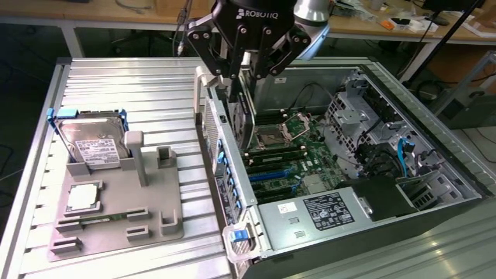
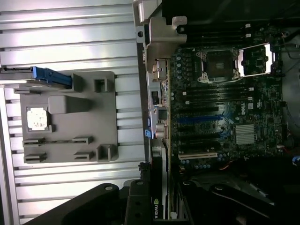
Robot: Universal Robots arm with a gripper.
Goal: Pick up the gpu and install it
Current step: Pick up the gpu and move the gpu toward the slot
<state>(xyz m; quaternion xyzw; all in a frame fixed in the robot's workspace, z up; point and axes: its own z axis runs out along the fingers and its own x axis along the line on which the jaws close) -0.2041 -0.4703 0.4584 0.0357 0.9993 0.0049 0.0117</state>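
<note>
- The gpu (image 1: 245,119) hangs on edge from the pincer (image 1: 241,75), whose fingers are clamped onto its upper edge. It is inside the open computer case (image 1: 434,200), above the motherboard (image 1: 298,154) and just beside the case's rear wall (image 1: 219,154) on the exterior view's left.
- The card looks unseated. If its lower edge is off line with the blue slots (image 1: 271,171), pressing down would probably drive the connector onto the board rather than into a slot.
- The card's end sits very near the rear wall. A slight tilt could catch it on the wall's openings and twist the card in the grip.
- The hold is on a narrow edge only. Any snag might let the card pivot or slip and drop onto the board.
- The grey holder (image 1: 155,192) and the hard drive (image 1: 93,142) sit together on the tabletop (image 1: 116,81), to the exterior view's left. I judge them no hazard.
</note>
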